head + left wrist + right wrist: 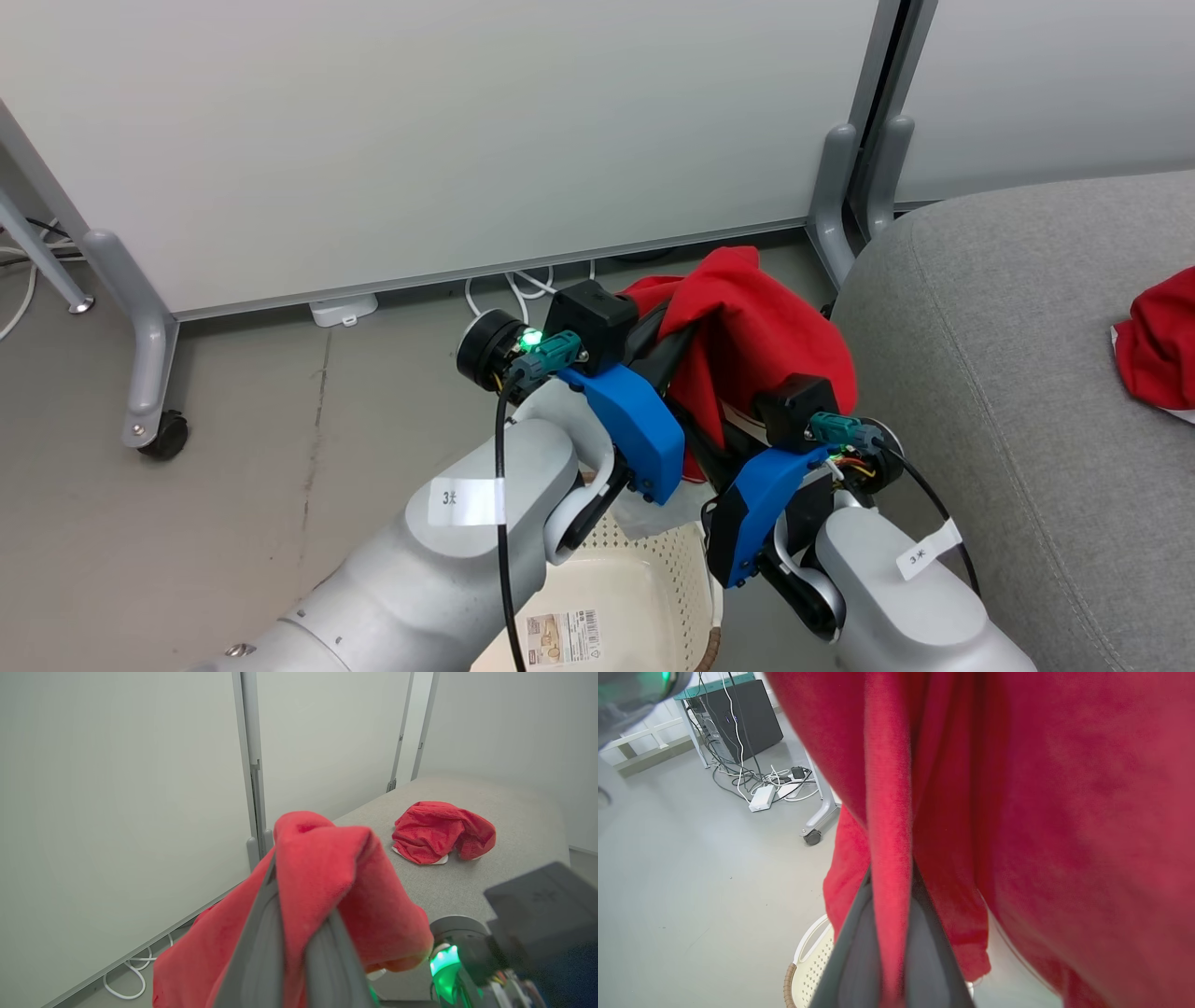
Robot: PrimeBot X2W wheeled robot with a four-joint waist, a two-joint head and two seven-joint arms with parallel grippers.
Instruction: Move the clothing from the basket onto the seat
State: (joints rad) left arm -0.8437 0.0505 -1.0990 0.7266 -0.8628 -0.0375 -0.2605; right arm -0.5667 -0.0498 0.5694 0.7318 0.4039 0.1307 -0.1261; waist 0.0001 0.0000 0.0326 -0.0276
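Up close, gripped one red garment [747,327] with the left gripper [301,896] and the right gripper [892,882] alike, both pinched tight on its folds, raised over the basket [644,579]. Farther off, saw a second garment [441,833], also red, crumpled on the grey seat [980,373].

Arms are smooth silver-grey shells, with the left forearm [448,560] and right forearm [896,597] each wearing a white label [464,499]. Wrists get bright blue covers [630,420], black camera boxes [590,317], teal plugs [551,355] and a green light [532,338]. The left gripper [303,891] has dark grey fingers [257,952].
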